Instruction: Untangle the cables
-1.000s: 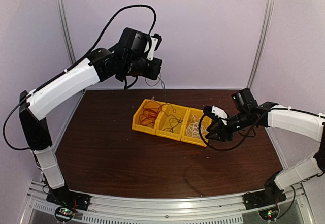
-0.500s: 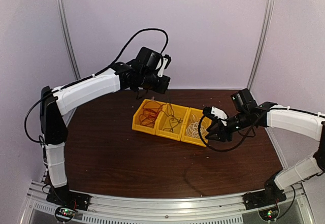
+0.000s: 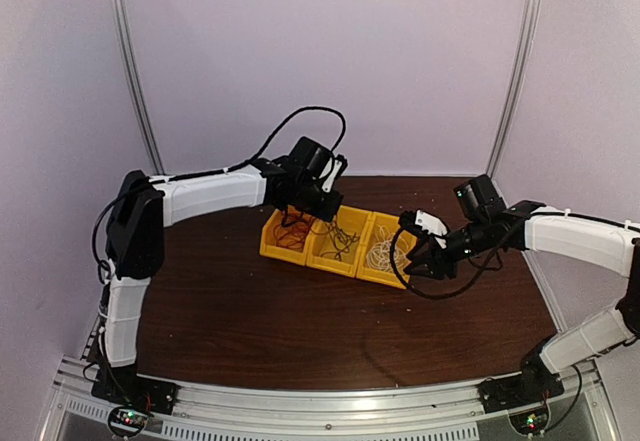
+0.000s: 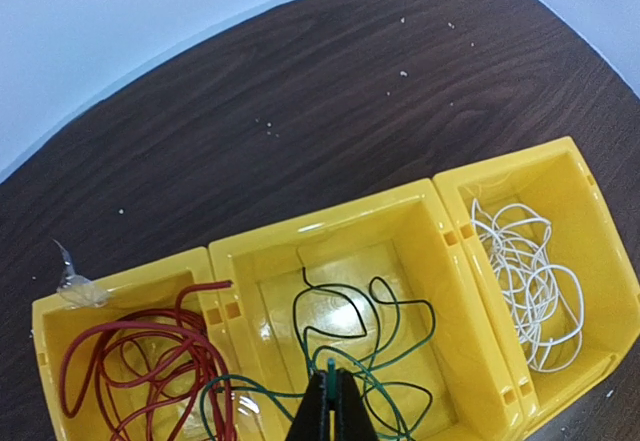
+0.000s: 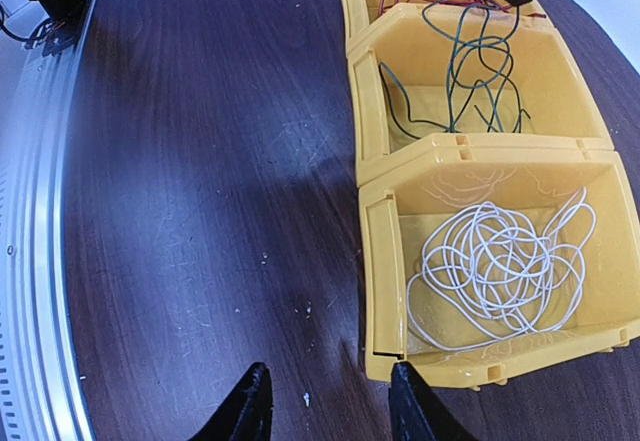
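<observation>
the left gripper (image 4: 331, 376) is clamped on the thin dark green cable (image 4: 433, 311), one of three, at its 12 o'clock, the right gripper (image 5: 330, 386) has fingers apart, by three yellow plastic bins (image 4: 330, 223).

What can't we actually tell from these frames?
- Left wrist view: lower loops of green cable and red cable run off the bottom edge.
- Right wrist view: red cable mostly hidden by the top edge and the left pincer.
- Top view: strands too small to trace; the left arm covers part of the red cable's bin.
</observation>
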`<state>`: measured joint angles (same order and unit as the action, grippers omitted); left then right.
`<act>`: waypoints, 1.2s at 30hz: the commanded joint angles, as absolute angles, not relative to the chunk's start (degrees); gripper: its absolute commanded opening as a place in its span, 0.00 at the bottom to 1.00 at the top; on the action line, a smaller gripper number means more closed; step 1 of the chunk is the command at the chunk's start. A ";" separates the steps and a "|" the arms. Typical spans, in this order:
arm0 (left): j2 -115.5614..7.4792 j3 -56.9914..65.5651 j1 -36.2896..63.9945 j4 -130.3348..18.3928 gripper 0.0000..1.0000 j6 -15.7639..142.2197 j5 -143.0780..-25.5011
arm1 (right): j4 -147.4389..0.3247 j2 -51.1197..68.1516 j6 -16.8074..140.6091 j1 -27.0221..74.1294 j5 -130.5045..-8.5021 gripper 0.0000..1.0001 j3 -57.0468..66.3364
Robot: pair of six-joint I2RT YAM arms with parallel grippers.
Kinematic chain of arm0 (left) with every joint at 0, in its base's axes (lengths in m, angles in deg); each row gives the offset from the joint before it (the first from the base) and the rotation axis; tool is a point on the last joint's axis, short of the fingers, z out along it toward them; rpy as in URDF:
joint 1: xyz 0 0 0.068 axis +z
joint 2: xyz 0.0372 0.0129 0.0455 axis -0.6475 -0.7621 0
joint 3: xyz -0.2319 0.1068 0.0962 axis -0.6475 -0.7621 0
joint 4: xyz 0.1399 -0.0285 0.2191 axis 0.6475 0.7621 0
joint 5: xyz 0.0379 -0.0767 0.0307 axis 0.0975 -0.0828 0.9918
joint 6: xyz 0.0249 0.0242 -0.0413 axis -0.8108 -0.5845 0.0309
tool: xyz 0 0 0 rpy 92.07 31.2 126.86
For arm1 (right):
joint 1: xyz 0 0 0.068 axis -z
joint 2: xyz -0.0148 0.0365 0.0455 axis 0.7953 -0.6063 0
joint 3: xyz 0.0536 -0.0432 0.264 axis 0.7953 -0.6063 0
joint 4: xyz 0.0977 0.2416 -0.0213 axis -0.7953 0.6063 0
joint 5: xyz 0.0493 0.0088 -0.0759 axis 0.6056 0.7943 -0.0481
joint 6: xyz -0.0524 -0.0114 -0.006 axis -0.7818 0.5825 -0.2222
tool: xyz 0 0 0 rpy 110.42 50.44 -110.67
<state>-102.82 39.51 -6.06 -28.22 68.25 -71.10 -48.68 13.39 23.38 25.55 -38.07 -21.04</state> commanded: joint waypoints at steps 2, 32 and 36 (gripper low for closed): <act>-105.84 39.61 -5.46 -34.53 0.00 69.85 -75.94 | -49.02 12.69 22.92 25.61 -38.74 0.42 -21.68; -109.29 33.46 -4.21 -42.03 0.00 73.89 -84.46 | -48.58 11.13 22.46 25.61 -38.71 0.42 -21.33; -109.37 33.96 -4.15 -41.31 0.00 73.50 -84.24 | -48.66 11.20 22.48 25.61 -38.82 0.41 -21.37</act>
